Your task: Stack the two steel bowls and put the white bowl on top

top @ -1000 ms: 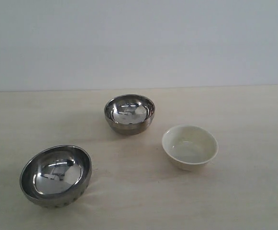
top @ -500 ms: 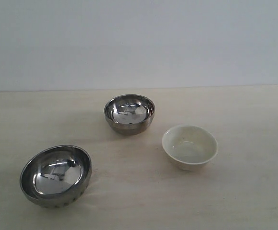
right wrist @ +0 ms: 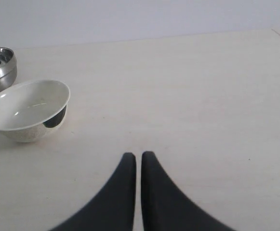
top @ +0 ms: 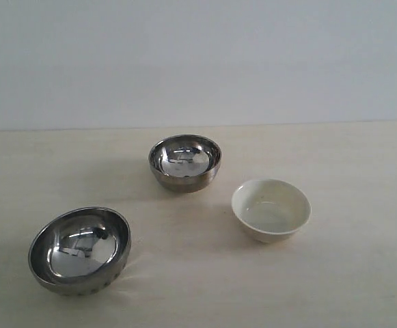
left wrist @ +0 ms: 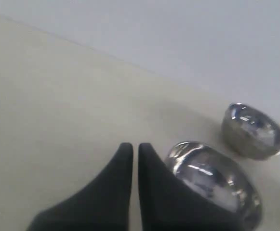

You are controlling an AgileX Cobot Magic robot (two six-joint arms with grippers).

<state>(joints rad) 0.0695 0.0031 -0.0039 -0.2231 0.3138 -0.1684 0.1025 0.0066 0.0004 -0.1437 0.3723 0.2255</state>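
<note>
We found left end effector [left wrist: 135, 146], fingers together, near front steel bowl [left wrist: 216, 186]; right end effector [right wrist: 138, 156], also together, farther off.

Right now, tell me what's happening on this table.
Nothing is being handled. The near steel bowl, the far steel bowl and the white bowl stand apart on the table, none stacked. The left hand is shut and empty, with the near steel bowl just ahead of it. The right hand is shut and empty over bare table, well clear of the white bowl.
</note>
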